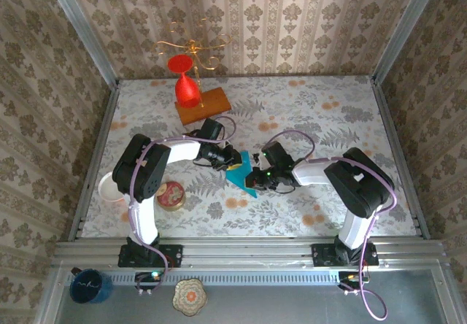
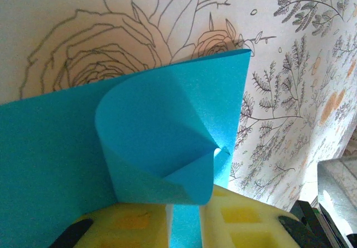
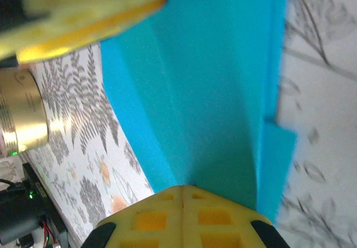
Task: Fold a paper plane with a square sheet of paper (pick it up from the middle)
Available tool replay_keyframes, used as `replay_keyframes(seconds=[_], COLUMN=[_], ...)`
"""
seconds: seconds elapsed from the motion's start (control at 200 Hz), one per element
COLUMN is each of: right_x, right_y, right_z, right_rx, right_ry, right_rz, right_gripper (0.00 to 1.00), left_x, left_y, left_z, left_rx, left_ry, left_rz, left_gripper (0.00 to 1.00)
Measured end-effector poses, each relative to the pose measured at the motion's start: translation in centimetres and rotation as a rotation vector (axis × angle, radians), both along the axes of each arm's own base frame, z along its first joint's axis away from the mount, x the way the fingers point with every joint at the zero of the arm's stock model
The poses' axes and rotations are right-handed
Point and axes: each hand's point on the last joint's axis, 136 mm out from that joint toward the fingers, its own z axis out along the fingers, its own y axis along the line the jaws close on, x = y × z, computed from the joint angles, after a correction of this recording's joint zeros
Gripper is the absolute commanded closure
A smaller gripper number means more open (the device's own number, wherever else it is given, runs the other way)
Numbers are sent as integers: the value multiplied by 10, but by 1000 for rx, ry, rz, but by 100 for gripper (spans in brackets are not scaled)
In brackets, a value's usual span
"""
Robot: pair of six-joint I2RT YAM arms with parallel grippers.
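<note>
While both claws meet over the middle of the flowered table (image 1: 328,120), the sheet of blue paper (image 1: 242,175) sits between them, gripped by the right one only. The left claw (image 1: 232,162) is partly open at the paper: seen from its wrist, the yellow pads (image 2: 134,223) stand on either side of a narrow strip of blue, and just ahead of them a flap curls over into a loose roll, with the rest of the sheet spreading out past it over the table. The right claw (image 1: 257,176) is clenched, its pads (image 3: 150,220) pressed together with the paper's edge caught in the seam between them. From there the creased sheet runs straight ahead, up to a yellow finger of the left claw. Off to the side of the right claw, past the paper, stands a gold tin (image 3: 22,114). Well beyond the left claw, a red glass (image 1: 187,83) hangs upside down from a gold rack over a wooden block (image 1: 208,106).
</note>
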Motion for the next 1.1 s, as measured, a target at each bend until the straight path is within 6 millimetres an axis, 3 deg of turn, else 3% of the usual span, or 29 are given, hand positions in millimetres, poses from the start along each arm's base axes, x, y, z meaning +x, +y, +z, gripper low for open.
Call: replay_keyframes(seconds=[0.415,0.515,0.6,0.78,0.92,1.1], right_x=[-53,-58,-48,-3,17,20], right_y=[-38,-45,-43,-17,-2,-3], right_z=[0,7,24,60,44,15], right_rx=[-50,-75,-73,-26,-58,-122], right_ry=[85,89,43,-75,-68,-16], right_rz=[-19,-27,-41,-54,-47,-44], right_gripper=[97,94,93,96,97,98], left_x=[0,0,-1,-1,-1,-1], left_y=[0,0,-1,-2,-2,-3], left_z=[0,1,0,0,1,2], left_rx=[2,3,6,9,11,11], left_ry=[3,4,2,-2,-3,-10], left_rz=[0,0,-3,-4,-5,-6], left_gripper=[78,78,78,78,78,77])
